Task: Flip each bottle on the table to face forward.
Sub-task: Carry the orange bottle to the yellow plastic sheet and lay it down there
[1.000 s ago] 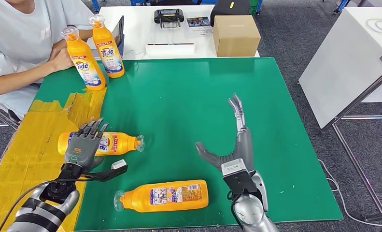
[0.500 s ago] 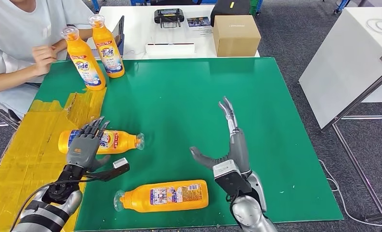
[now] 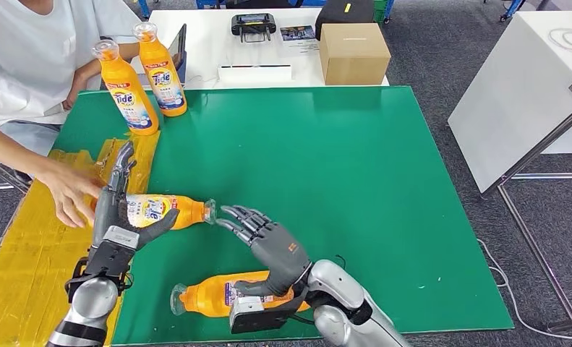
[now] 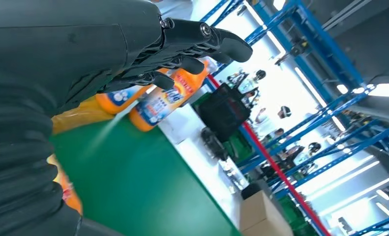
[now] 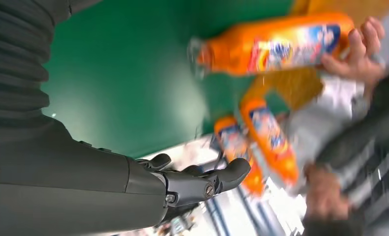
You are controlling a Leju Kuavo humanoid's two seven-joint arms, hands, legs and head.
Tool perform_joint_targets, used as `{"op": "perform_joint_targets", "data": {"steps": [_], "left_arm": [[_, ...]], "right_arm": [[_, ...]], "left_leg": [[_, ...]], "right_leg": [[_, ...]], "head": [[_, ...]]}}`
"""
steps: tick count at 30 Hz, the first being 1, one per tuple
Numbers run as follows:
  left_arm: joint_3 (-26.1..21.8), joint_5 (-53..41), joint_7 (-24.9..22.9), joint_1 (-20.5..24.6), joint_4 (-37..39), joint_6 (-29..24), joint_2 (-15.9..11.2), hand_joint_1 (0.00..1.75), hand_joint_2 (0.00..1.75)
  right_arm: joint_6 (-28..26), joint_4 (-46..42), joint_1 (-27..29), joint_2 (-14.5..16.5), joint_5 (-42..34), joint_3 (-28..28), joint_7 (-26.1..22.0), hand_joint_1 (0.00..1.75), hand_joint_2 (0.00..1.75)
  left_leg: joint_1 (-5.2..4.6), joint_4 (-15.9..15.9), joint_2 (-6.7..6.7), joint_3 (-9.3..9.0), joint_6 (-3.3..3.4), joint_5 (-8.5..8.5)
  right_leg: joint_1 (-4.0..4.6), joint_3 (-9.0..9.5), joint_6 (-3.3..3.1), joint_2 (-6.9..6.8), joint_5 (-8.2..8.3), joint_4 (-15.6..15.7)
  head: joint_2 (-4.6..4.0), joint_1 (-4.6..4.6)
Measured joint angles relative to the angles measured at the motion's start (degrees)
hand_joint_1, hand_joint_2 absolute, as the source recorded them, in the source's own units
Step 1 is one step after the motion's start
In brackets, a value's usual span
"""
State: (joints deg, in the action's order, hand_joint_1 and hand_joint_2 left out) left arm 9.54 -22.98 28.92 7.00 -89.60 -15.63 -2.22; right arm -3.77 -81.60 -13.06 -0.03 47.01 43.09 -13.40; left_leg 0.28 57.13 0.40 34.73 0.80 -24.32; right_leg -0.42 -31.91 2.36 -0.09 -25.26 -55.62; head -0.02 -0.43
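Looking down from the head view, I see a green table [image 3: 355,144] with two orange plastic detergent bottles lying on their sides and two more standing upright [image 3: 127,90] at the far left corner. My left hand [image 3: 115,210] is open against the farther lying bottle [image 3: 163,211], thumb under, fingers straight up; a person's hand [image 3: 67,189] touches its base. My right hand [image 3: 268,242] hovers spread and holds nothing, covering part of the nearer lying bottle [image 3: 210,295]. The blurred right wrist view shows the person's fingers [image 5: 362,46] on the bottle's end.
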Motion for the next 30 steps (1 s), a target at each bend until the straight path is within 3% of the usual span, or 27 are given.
{"op": "perform_joint_targets", "data": {"steps": [11,30], "left_arm": [[-1.3,1.5,1.0,0.1,-0.2,0.2,2.0,0.00,1.75],[-1.3,3.7,1.3,1.4,2.0,0.0,2.6,0.00,1.75]], "right_arm": [[2.9,10.0,-5.6,-1.2,-1.6,7.7,1.9,0.00,1.75],[8.5,16.8,-10.9,-2.5,-7.9,15.0,1.0,0.00,1.75]], "left_leg": [[0.00,0.0,0.00,0.01,0.00,-0.01],[0.00,0.0,0.02,-0.03,0.00,0.00]], "right_leg": [[-0.02,-0.01,0.00,0.00,0.00,0.0],[-0.02,0.00,0.01,0.01,0.01,0.0]], "head": [[0.00,0.01],[0.00,0.01]]}}
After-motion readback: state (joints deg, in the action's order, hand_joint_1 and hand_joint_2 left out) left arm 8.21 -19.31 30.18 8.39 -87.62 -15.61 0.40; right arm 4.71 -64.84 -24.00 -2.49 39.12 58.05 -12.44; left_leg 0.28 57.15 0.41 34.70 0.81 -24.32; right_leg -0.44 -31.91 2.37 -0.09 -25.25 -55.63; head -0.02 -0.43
